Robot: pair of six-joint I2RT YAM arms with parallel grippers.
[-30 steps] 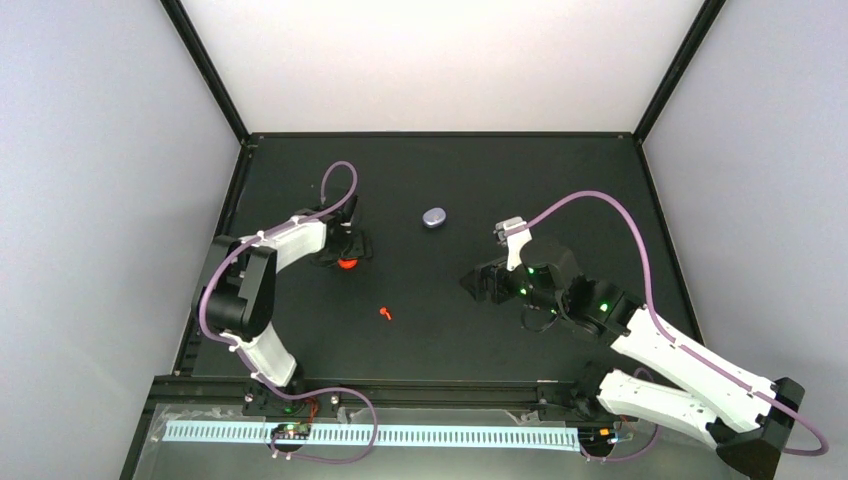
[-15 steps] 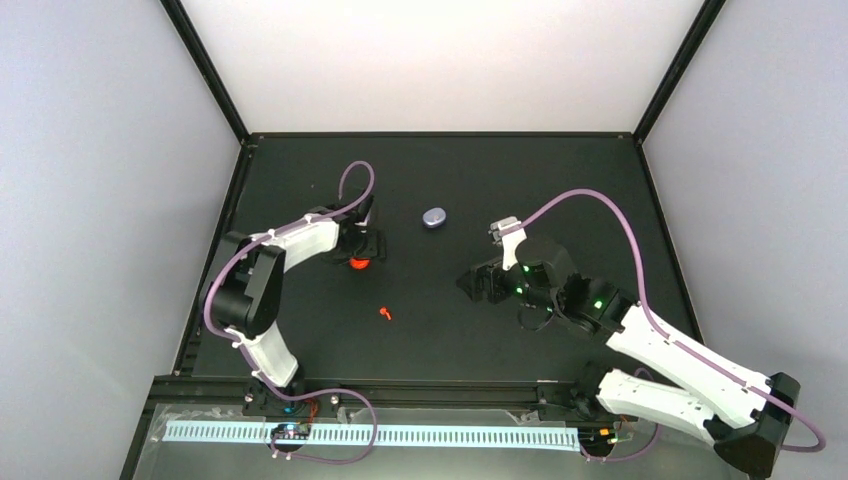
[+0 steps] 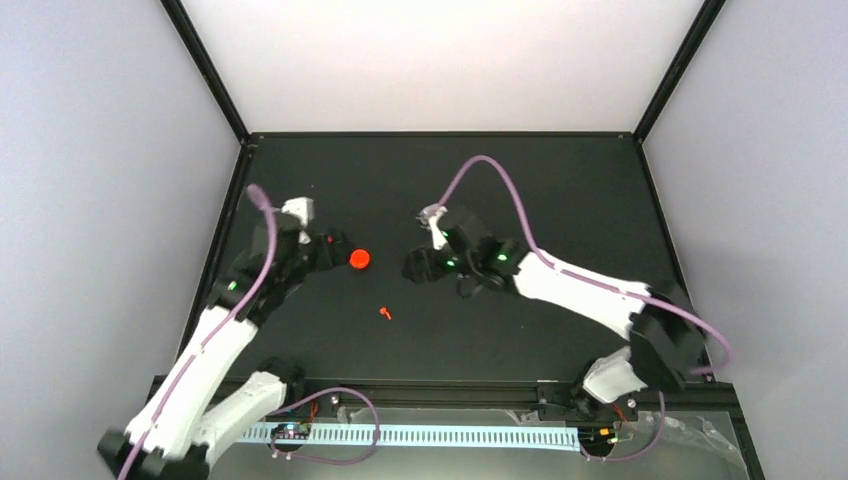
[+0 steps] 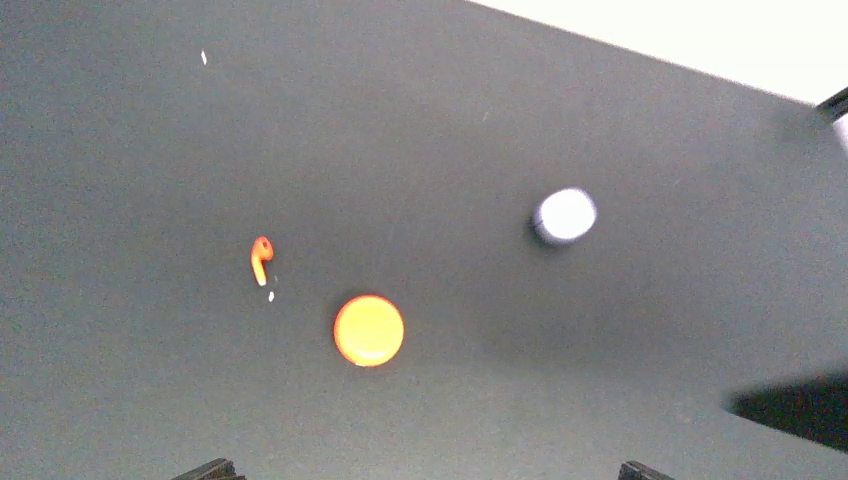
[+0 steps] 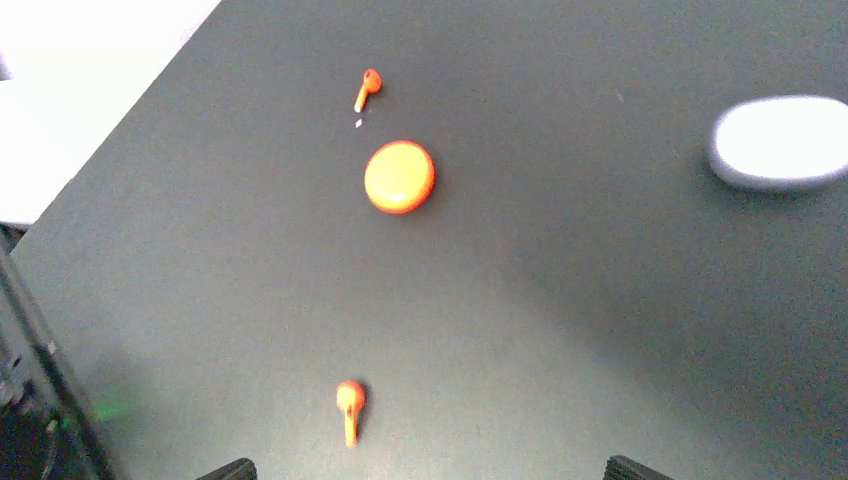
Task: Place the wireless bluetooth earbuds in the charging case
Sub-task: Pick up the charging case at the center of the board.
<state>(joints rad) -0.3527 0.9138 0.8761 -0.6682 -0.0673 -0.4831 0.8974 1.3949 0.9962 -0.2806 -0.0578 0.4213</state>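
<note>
Orange case [image 3: 359,259]: shut, on black table [image 3: 560,190] (nothing touching it)
Earbuds [image 5: 349,405]: two red-orange, loose, flanking case
Left gripper [image 4: 425,472]: wide, empty
Right gripper [image 5: 430,470]: wide, empty

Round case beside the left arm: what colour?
The case is solid red-orange with no pattern. It shows best in the right wrist view.

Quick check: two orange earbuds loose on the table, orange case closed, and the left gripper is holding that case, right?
Not quite: the left gripper is open and holds nothing. The left wrist view shows the orange case lying free on the table, ahead of the fingers. The rest stands: the two orange earbuds lie loose and the case looks closed.
</note>
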